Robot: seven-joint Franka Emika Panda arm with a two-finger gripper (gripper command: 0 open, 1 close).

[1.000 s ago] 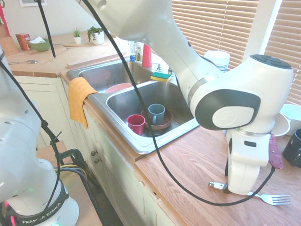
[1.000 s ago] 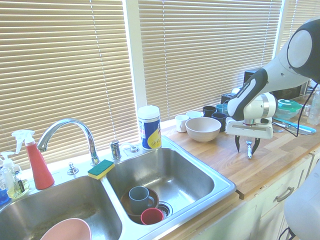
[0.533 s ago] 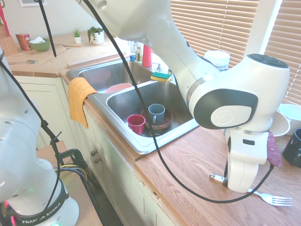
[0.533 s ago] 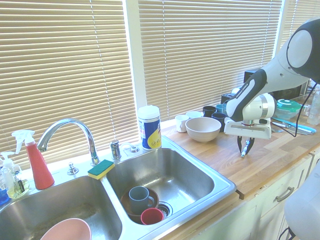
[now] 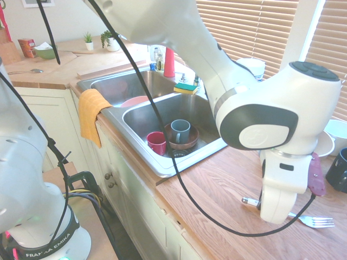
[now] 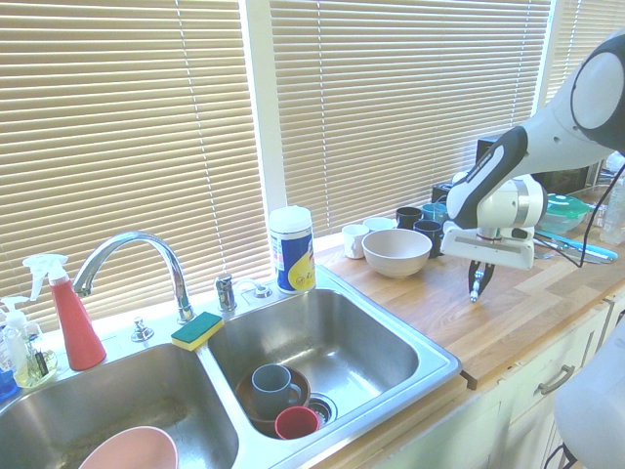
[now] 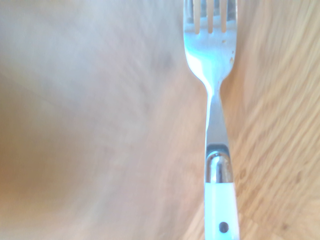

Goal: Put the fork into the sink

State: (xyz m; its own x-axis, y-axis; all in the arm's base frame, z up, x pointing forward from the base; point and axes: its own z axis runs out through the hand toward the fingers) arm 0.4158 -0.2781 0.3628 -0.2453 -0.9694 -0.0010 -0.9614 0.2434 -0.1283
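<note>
Slatted blinds (image 6: 391, 107) cover the windows behind a wood-grained tabletop (image 6: 430, 303) that runs alongside a two-basin steel sink (image 6: 391, 391). The hand (image 6: 477, 293) is low over this tabletop, its two dark fingers drawn together and clenched on the fork (image 7: 220, 150). The fork is well apart from the sink, at tabletop level; whether it touches the wood I cannot tell. Its silver tines point away from the sink, and the end of its pale handle pokes out on the sink side of the fingers.

In the basin nearer the hand, a blue-grey mug (image 6: 273, 391) sits in a brown bowl (image 6: 307, 383), with a red mug (image 6: 297, 422) just beside it. A pink bowl (image 6: 132, 451) lies in the other basin. The yellow-and-green sponge (image 6: 197, 331) rests on the divider near the chrome faucet (image 6: 146, 244), and a red spray bottle (image 6: 76, 322) stands behind the far basin. A tall tub (image 6: 292, 249) is at the back rim, and a large beige bowl (image 6: 397, 254) sits on the tabletop between it and the hand, in front of several mugs (image 6: 354, 240). An orange towel (image 5: 91, 116) hangs over the front edge.
</note>
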